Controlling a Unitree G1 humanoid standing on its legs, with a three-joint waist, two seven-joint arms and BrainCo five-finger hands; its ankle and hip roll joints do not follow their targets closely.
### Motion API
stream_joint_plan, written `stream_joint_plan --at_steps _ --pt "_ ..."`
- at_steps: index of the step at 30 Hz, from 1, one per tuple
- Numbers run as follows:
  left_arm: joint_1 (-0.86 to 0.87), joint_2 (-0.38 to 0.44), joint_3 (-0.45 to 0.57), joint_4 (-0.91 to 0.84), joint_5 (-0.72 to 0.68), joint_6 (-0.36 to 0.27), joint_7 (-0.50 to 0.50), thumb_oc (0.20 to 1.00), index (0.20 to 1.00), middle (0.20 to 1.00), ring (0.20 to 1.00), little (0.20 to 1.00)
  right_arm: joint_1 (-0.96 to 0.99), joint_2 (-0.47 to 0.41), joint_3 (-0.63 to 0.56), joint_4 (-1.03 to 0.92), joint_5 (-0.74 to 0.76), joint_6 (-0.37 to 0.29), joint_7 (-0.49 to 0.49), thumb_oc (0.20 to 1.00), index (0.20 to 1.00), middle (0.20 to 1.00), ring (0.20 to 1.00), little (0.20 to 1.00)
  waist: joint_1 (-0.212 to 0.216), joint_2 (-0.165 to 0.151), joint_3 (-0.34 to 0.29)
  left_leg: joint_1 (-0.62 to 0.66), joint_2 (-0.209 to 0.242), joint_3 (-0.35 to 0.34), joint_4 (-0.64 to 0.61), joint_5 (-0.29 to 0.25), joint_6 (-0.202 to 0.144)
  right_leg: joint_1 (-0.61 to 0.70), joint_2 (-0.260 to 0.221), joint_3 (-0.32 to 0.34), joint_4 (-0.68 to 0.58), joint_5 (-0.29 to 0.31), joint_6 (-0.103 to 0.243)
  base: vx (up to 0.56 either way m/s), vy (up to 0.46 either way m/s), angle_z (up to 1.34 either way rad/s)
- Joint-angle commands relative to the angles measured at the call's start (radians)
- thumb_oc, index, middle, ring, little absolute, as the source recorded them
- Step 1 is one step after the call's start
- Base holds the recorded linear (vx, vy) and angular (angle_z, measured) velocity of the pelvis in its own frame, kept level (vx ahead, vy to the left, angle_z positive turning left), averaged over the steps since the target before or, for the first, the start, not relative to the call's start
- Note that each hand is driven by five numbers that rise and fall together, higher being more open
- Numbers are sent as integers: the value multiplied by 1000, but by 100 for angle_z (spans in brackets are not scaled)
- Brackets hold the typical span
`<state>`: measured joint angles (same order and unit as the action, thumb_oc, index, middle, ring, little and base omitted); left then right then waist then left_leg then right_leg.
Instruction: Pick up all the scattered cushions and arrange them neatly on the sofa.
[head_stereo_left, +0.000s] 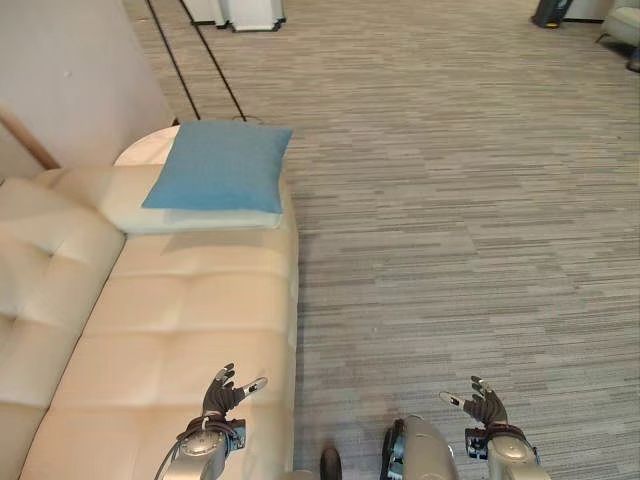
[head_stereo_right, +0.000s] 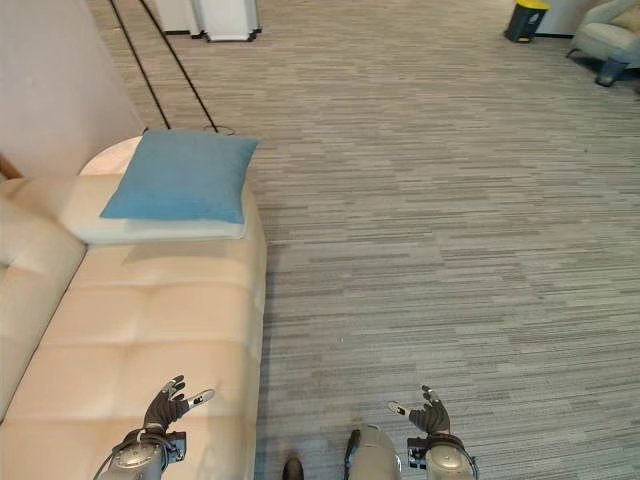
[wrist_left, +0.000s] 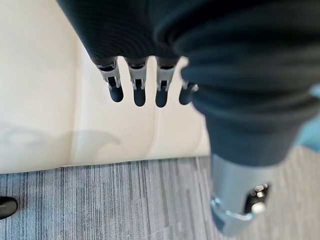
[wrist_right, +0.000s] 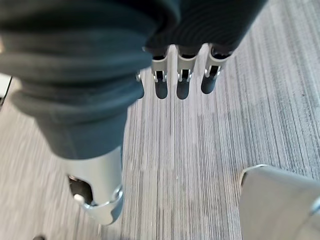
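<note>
While a square blue fabric cushion (head_stereo_left: 220, 167) is lying atop a cream cushion (head_stereo_left: 190, 215), both hands are hanging empty.
Left hand (head_stereo_left: 222, 397) is spreading relaxed fingers above the cream leather sofa (head_stereo_left: 180, 330); right hand (head_stereo_left: 485, 404) is doing likewise over grey striped carpet (head_stereo_left: 450, 200).

Left hand (head_stereo_left: 222, 396), right hand (head_stereo_left: 485, 404) spread, empty

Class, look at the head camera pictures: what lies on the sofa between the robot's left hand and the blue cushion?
Nothing: bare cream sofa seat runs from the left hand to the blue cushion, seen in both eye views.
</note>
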<state>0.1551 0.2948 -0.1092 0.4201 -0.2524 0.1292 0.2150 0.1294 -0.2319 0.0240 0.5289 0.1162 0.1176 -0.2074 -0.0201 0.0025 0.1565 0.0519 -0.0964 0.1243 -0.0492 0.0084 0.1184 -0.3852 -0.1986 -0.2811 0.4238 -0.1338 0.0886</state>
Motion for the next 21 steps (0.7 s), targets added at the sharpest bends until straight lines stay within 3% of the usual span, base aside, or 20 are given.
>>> stream_joint_plan --at_steps 1,3,6,7,9,12,13,16,17,18,19,21 --pt "-21 6 29 -30 67 -26 -8 1000 1000 1000 1000 1000 -38 -39 -45 -12 3 -17 -22 1000 1000 1000 1000 1000 10 30 57 25 42 -29 -38 -93 -81 213 97 9 -338 138 49 311 -136 -37" --pt "-22 8 34 -32 87 -26 -14 1000 1000 1000 1000 1000 -30 -32 -58 -19 5 -16 -25 1000 1000 1000 1000 1000 7 23 55 47 42 -23 -38 -108 -94 205 116 30 -499 204 72 338 -153 -34" --pt "-19 7 35 -43 117 -32 -26 1000 1000 1000 1000 1000 -18 -26 -73 -21 -7 -13 -26 1000 1000 1000 1000 1000 5 19 43 95 43 -16 -38 -142 -105 173 111 16 -511 210 92 455 -186 2" --pt "-12 -10 33 -38 118 -33 -29 1000 1000 1000 1000 1000 -2 -21 -80 -15 2 -19 -23 1000 1000 1000 1000 1000 -1 22 24 144 53 -21 -38 -168 -109 216 118 7 -511 219 80 477 -176 10" --pt "-10 -19 31 -34 116 -34 -27 1000 1000 1000 1000 1000 2 -24 -79 -7 6 -22 -22 1000 1000 1000 1000 1000 -3 26 13 162 61 -24 -38 -165 -113 232 124 7 -511 223 70 433 -184 5" --pt "-8 -33 29 -33 85 -32 -21 1000 1000 1000 1000 1000 -4 -40 -82 7 19 -26 -24 1000 1000 1000 1000 1000 -8 45 -6 169 107 -37 42 -115 -143 270 142 -11 -478 185 33 468 -283 15" --pt "-9 -37 29 -31 72 -32 -23 1000 1000 1000 1000 1000 -4 -43 -81 5 26 -29 -21 1000 1000 1000 1000 1000 -9 51 -8 160 118 -43 85 -87 -155 284 149 -13 -471 168 21 426 -327 17" --pt "-13 -38 25 -15 50 -29 -26 1000 1000 1000 1000 1000 -9 -49 -70 10 45 -40 -13 1000 1000 1000 1000 1000 -5 38 -3 74 141 -52 367 37 -190 359 181 1 -471 105 -31 363 -321 6" --pt "-13 -37 25 -15 50 -29 -26 1000 1000 1000 1000 1000 -10 -48 -70 11 45 -40 -13 1000 1000 1000 1000 1000 -6 37 -4 68 140 -53 372 36 -189 357 180 0 -473 107 -31 326 -323 -11" --pt "-19 -41 20 -9 36 -28 -20 1000 1000 1000 1000 1000 -17 -59 -65 10 51 -38 -11 1000 1000 1000 1000 1000 9 24 18 -16 130 -70 545 64 -185 402 187 9 -484 85 -51 287 -272 -13" --pt "-20 -39 19 -14 28 -30 -14 1000 1000 1000 1000 1000 -17 -59 -64 14 62 -38 -10 1000 1000 1000 1000 1000 16 18 27 -40 132 -66 605 76 -184 417 188 9 -479 73 -59 380 -342 -17" --pt "-14 -38 23 -22 18 -26 -10 1000 1000 1000 1000 1000 -17 -62 -69 21 64 -26 -13 1000 1000 1000 1000 1000 25 6 36 -91 142 -37 610 26 -167 436 183 11 -478 53 -63 274 -195 -12"
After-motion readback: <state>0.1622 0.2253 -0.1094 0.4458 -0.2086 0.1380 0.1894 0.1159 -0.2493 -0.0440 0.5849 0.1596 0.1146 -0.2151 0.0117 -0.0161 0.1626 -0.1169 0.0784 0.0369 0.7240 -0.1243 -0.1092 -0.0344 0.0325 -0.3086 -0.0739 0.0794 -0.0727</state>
